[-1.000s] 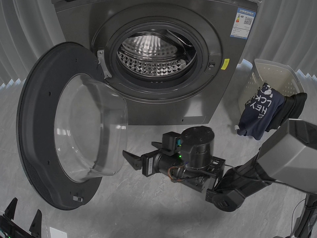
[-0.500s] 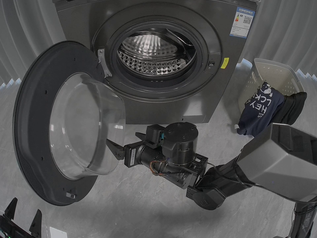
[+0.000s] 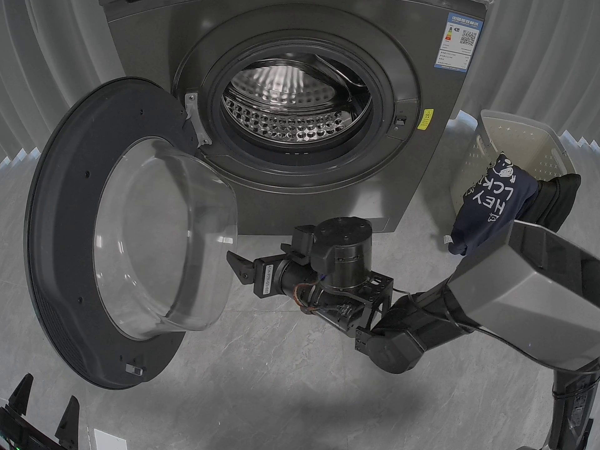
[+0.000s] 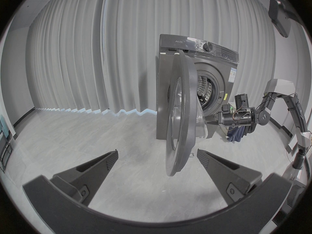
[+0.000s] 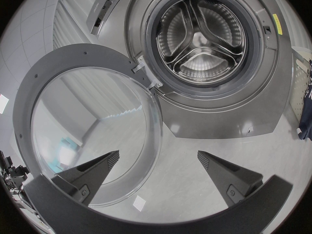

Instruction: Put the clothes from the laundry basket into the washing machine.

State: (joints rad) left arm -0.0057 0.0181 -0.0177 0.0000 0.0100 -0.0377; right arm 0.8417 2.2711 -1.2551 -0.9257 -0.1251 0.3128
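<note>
the right gripper (image 3: 249, 269) hangs released, fingers spread around nothing, at the centre of the head view. it is low in front of the washing machine (image 3: 375, 176) and just beside the glass bowl of the open door (image 3: 62, 220); whether it touches the glass i cannot tell. the left gripper (image 3: 49, 395) sits in the lower left corner, also spread and holding nothing. the door stands swung wide at the left of the frame, and the drum (image 3: 294, 104) shows bare steel. at the right edge a navy t-shirt (image 3: 494, 210) and a black garment (image 3: 556, 198) drape, touching, over the rim of the white laundry basket (image 3: 531, 139), just beside the machine.
</note>
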